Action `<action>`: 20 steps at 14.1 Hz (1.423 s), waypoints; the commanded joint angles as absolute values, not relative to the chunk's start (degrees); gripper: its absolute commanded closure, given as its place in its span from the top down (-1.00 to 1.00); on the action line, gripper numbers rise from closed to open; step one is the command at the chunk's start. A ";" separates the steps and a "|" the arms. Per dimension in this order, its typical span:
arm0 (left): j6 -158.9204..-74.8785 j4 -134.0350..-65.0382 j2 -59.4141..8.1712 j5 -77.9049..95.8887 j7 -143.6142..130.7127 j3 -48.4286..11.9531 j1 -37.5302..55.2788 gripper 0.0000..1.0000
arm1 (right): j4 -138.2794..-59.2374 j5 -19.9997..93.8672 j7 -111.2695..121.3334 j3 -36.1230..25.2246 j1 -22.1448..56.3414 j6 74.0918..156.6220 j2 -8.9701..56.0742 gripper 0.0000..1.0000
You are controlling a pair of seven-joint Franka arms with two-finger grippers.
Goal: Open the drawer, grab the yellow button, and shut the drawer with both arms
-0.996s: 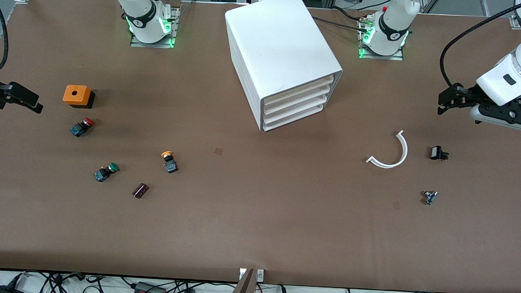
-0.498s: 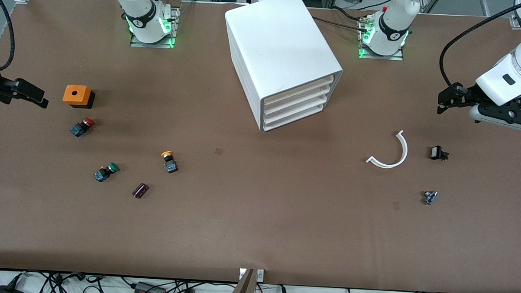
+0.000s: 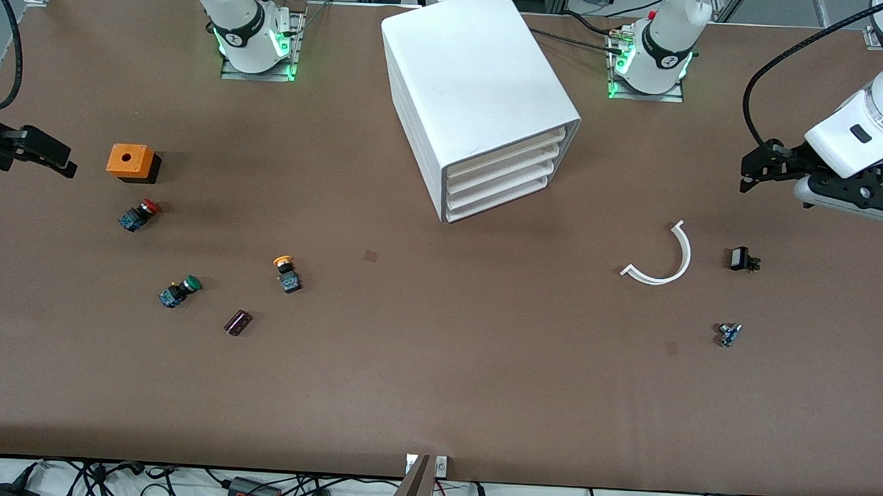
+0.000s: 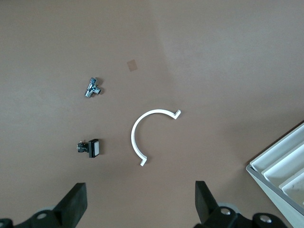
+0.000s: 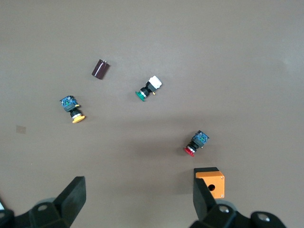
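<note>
Cabinet: white boxy plastic cabinet (image 3: 476, 95) in the upper middle of the front view, standing on the brown bench (image 3: 436, 395).
Drawer: topmost shallow white plastic drawer (image 3: 505, 156) – pushed in, flush with the three lower ones.
Button: small push button with orange-yellow cap and black-and-blue body (image 3: 287, 271), lying on the bench at centre-left of the front view, in the open – not in any drawer.
Neighbours: red-capped button (image 3: 138, 215), green-capped button (image 3: 178, 291), dark maroon cylinder (image 3: 237, 322), orange box with a round hole (image 3: 130, 161).
Left end effector (image 4: 140, 202): released, fingers spread, up over the bench at the right edge of the front view, above a white curved plastic strip (image 3: 661, 257), a small black block (image 3: 742, 259) and a small metal fitting (image 3: 728, 334).
Right end effector (image 5: 137, 197): released, fingers wide, empty, at the left edge, over the bench beside the orange box.
</note>
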State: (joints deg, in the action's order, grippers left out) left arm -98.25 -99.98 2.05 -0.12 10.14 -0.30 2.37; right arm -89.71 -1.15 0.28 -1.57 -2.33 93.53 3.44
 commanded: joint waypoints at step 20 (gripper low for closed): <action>-96.15 -98.26 1.85 -0.97 9.40 -0.53 2.81 1.00 | -91.67 -2.11 0.70 -1.49 -2.90 93.78 2.02 1.00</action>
